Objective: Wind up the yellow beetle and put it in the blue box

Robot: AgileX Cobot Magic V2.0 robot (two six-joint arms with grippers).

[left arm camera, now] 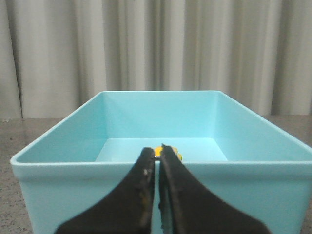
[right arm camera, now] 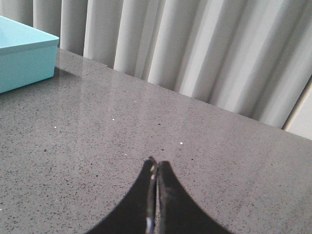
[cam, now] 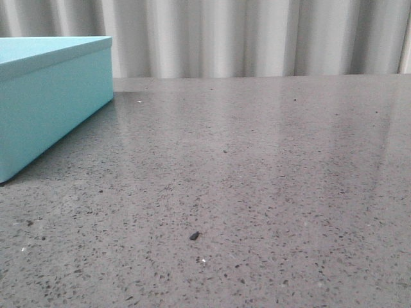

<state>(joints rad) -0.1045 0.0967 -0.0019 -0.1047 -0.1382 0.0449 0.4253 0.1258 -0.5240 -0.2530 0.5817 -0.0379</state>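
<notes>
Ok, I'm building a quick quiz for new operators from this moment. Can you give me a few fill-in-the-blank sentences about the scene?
1. In the left wrist view, the yellow beetle shows inside the blue ____.
2. The blue box has no ____ on it in that view; its top is open.
3. In the front view, the blue box stands at the ____ side of the table.
4. The right gripper has its jaws ____ over bare table.

Missing words: box; lid; left; shut
</notes>
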